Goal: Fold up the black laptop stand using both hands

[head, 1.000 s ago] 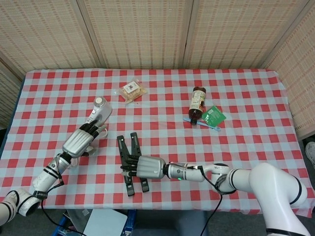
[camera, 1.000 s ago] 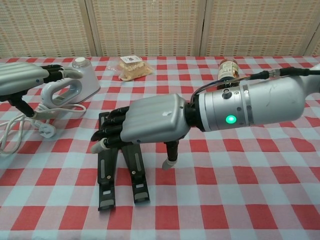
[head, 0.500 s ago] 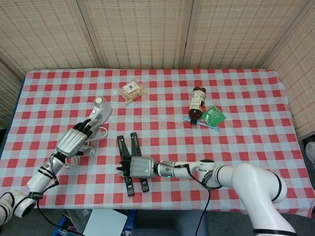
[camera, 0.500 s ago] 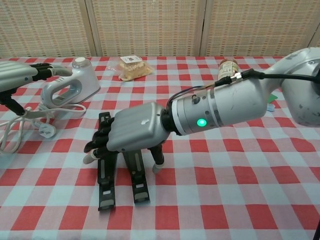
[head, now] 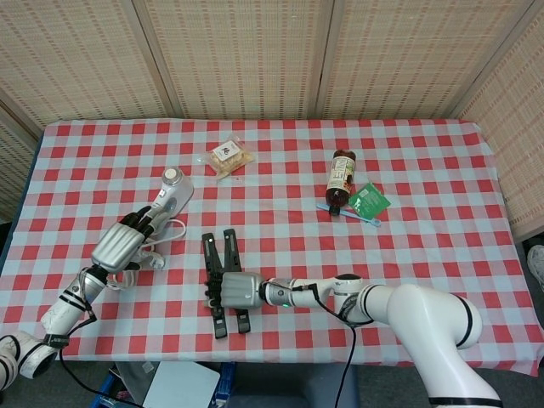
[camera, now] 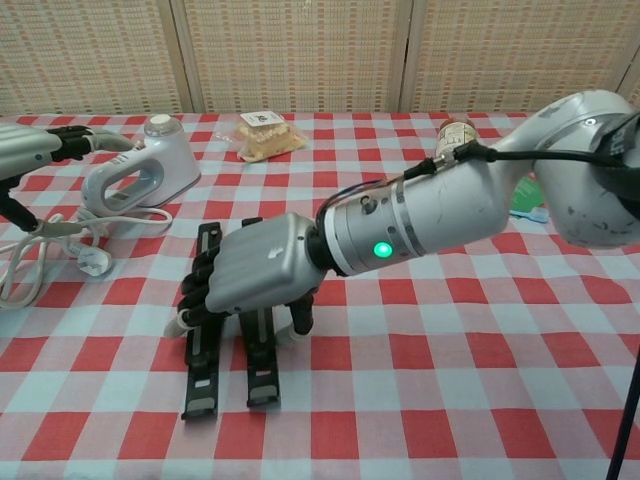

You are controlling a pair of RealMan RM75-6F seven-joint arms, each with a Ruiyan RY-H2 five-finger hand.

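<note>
From the head view, we see the black laptop stand (head: pixel 223 280) lying flat near the front edge of the checked tabletop (head: pixel 408 255). Our right hand (head: pixel 236 290) lies on top of it, fingers curled over its bars. Our left hand (head: pixel 119 244) hangs by the white iron (head: pixel 172 194), fingers stretched out and holding nothing. From the chest view, the right hand (camera: pixel 255 272) covers the middle of the stand (camera: pixel 205 370), dark fingers (camera: pixel 198 290) bent down on the left bar. Only the edge of the left hand (camera: pixel 30 150) shows.
</note>
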